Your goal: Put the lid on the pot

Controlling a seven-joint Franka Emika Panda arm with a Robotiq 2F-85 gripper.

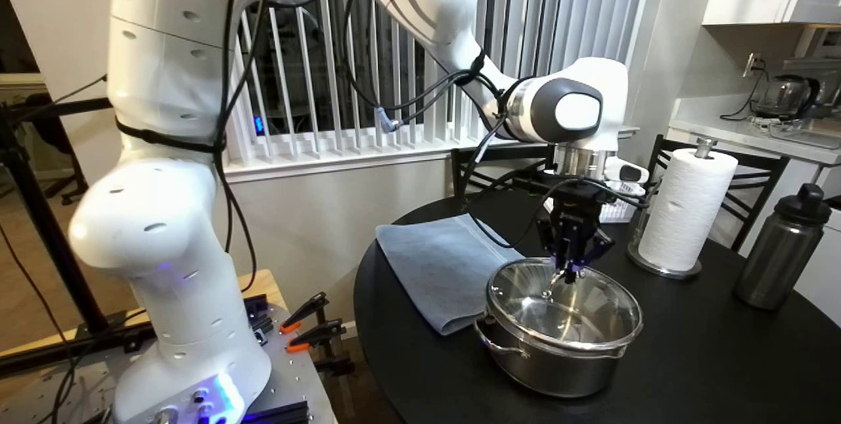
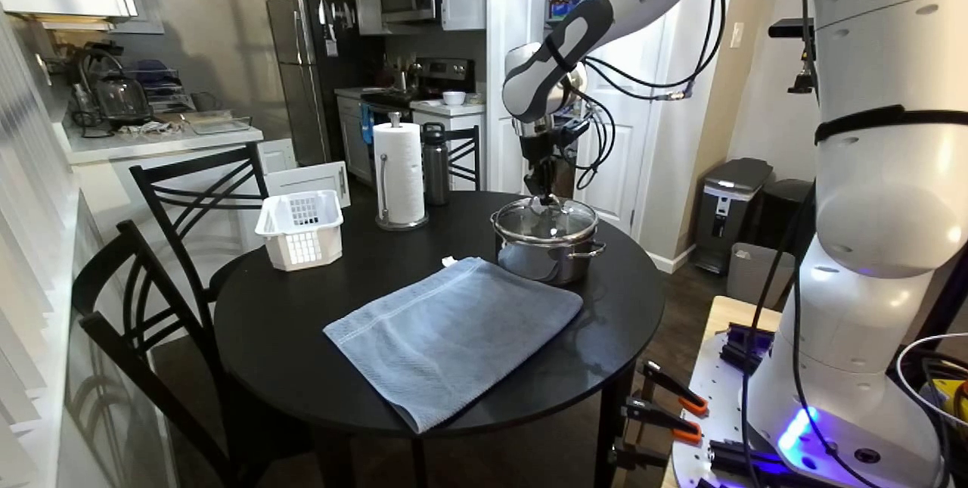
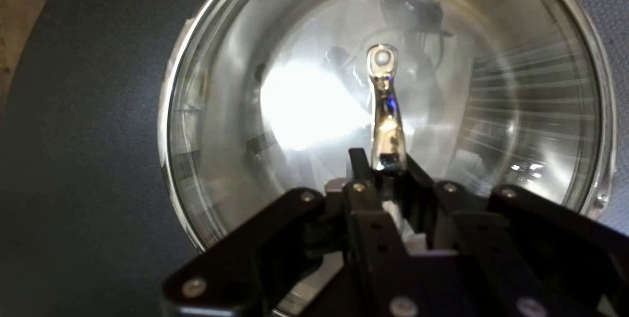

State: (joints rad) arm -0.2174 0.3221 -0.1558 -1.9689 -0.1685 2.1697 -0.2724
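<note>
The round glass lid point(image 1: 601, 306) has a thin metal rim and an arched metal handle. It lies over the mouth of the shiny steel pot point(image 1: 558, 368). In an exterior view, the lid point(image 2: 522, 226) looks about level on the pot point(image 2: 538, 261); whether it is fully seated is hard to tell. My gripper point(image 1: 569, 271) points down at the lid's middle, also in an exterior view point(image 2: 546, 197). In the wrist view, its fingertips point(image 3: 385, 162) press close on both sides of the handle of the lid point(image 3: 535, 86). The handle's near end is hidden between the fingers.
A blue-grey cloth point(image 2: 461, 337) lies beside the pot on the round black table point(image 2: 302, 367). A paper towel roll point(image 1: 686, 210), a dark metal bottle point(image 1: 783, 250) and a white basket point(image 2: 302, 234) stand on the table. Black chairs point(image 2: 189, 200) stand around it.
</note>
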